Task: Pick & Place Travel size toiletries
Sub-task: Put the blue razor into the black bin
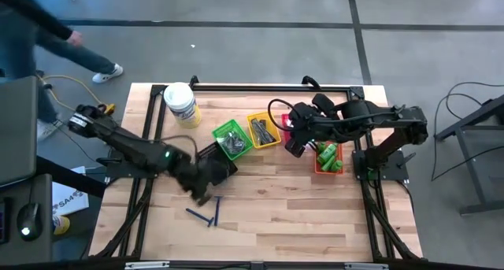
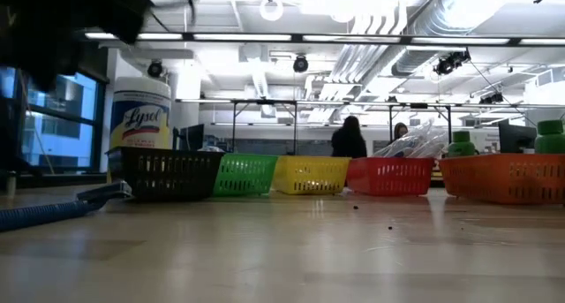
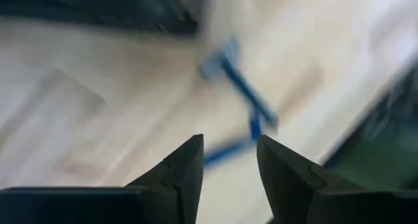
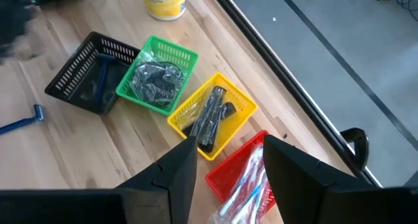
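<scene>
Two dark blue razors (image 1: 208, 214) lie flat on the wood near the table's front; in the left wrist view these razors (image 3: 243, 96) show blurred just beyond my fingers. My left gripper (image 1: 201, 194) (image 3: 230, 140) hovers open over the table between the black basket (image 1: 217, 164) and the razors, holding nothing. Another razor (image 4: 101, 79) lies inside the black basket (image 4: 88, 77). My right gripper (image 1: 294, 142) (image 4: 228, 144) waits open, high above the red basket (image 4: 243, 178), which holds clear-white packets.
A row of baskets crosses the middle: green (image 1: 232, 139) with bagged dark pieces, yellow (image 1: 264, 131) with dark strips, red, and orange (image 1: 328, 159) with green bottles. A white tub (image 1: 181, 105) stands at the far left. Bare wood lies toward the near edge.
</scene>
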Robot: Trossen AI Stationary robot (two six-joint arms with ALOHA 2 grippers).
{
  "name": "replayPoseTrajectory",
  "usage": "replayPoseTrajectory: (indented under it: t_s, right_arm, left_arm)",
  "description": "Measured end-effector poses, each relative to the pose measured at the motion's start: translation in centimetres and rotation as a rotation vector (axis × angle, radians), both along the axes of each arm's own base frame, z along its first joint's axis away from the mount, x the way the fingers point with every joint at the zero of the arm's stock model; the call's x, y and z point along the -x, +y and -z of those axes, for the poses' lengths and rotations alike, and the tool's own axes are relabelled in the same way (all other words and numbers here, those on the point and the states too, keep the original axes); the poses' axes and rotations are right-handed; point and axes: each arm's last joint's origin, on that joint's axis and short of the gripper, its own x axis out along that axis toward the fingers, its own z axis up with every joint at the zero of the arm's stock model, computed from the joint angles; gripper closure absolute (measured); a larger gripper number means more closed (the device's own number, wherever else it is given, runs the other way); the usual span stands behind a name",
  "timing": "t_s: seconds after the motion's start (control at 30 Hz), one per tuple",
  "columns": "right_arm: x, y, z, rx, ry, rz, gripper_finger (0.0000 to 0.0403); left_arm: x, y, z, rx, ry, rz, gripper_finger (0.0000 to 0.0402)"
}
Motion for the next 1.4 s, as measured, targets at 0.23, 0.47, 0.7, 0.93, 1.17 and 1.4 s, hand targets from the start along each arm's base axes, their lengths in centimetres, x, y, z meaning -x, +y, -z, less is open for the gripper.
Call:
replayPoseTrajectory:
  t_s: [0.23,0.47,0.7,0.93,1.17,1.4]
  right_arm:
    - [0.0,0.0,0.0,0.014,0.007,-0.010,0.0237]
    - [0.0,0.0,0.0,0.023,0.007,-0.013,0.0237]
    - [0.0,0.0,0.0,0.019,-0.002,0.002,0.0237]
    - [0.0,0.0,0.0,0.009,-0.011,0.016,0.0237]
    - [0.0,0.0,0.0,0.001,-0.013,0.023,0.0237]
    - [0.0,0.0,0.0,-0.001,-0.013,0.022,0.0237]
  left_arm:
    - [1.4,-5.1,1.0,-0.164,-0.122,0.507,0.0264]
    - [1.4,-6.9,2.7,-0.268,-0.136,0.773,0.0229]
    - [0.1,-7.9,4.7,-0.355,-0.192,0.987,0.0147]
    - [-0.8,-8.5,6.9,-0.393,-0.166,1.098,0.0136]
    - [-1.4,-9.0,8.1,-0.394,-0.164,1.113,0.0148]
    - [-1.6,-9.4,8.7,-0.394,-0.178,1.119,0.0217]
